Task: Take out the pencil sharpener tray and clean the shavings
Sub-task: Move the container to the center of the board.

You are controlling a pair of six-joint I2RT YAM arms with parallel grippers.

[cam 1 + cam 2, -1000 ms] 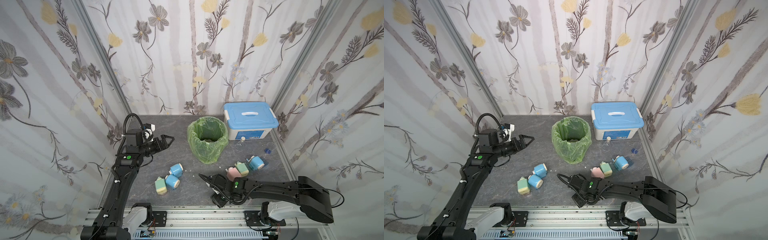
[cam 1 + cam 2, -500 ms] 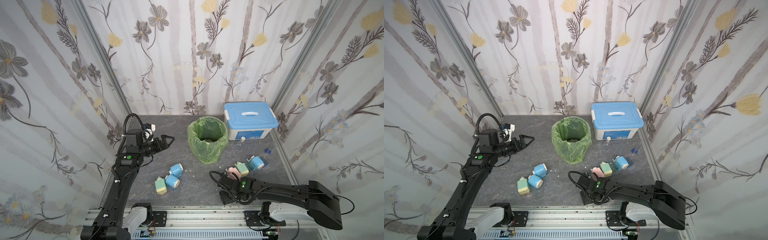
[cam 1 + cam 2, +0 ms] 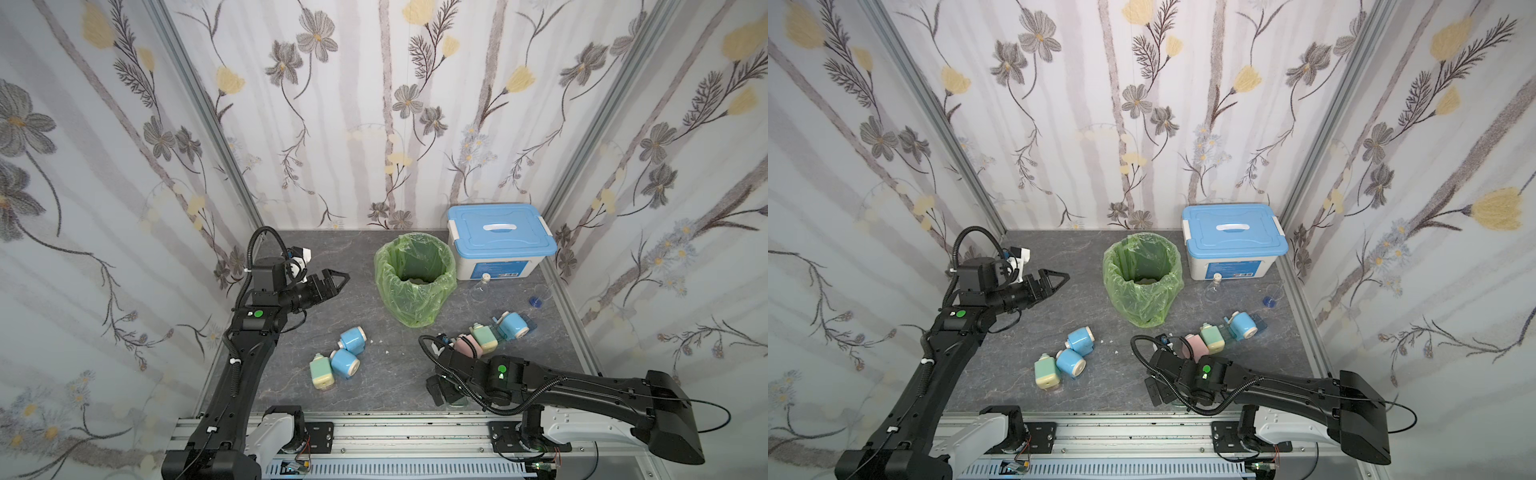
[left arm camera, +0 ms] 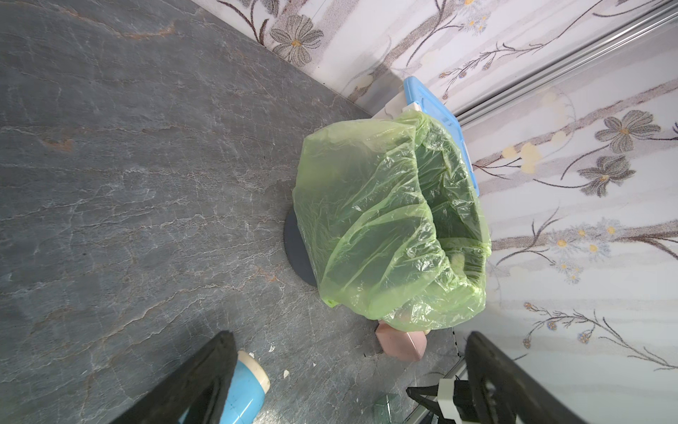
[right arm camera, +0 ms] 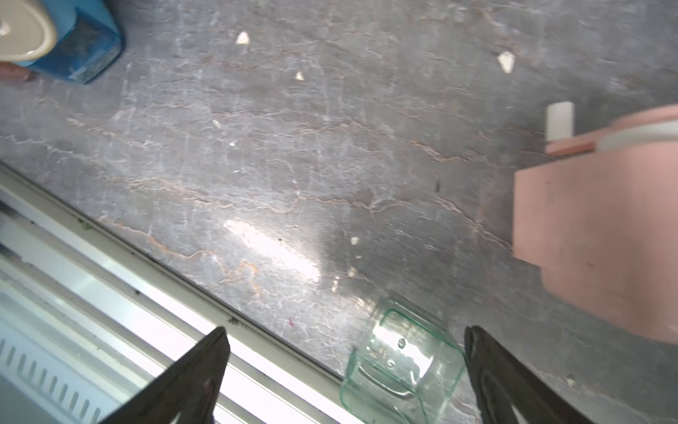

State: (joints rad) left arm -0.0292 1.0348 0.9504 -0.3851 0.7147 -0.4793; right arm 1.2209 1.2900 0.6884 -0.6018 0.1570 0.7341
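Right gripper (image 5: 346,330) back by pink sharpener (image 5: 605,238), jaws now spread; clear tray (image 5: 400,363) loose between, axis unclear; left gripper (image 4: 348,334) spread

From my console I count six sharpeners, three either side of the bin (image 3: 398,299): three blue sharpeners (image 3: 352,338) (image 3: 345,363) (image 3: 512,326), two green sharpeners (image 3: 321,372) (image 3: 484,336), one pink sharpener (image 3: 465,345). One bin, one lidded box (image 3: 498,232) to its right, two small glass vessels (image 3: 478,287) (image 3: 539,297), one loose clear tray (image 5: 400,363), several shavings (image 5: 506,60).

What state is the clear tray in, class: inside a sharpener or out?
Out. The clear tray lies on the table, apart from the pink sharpener, between the open jaws of the right gripper.
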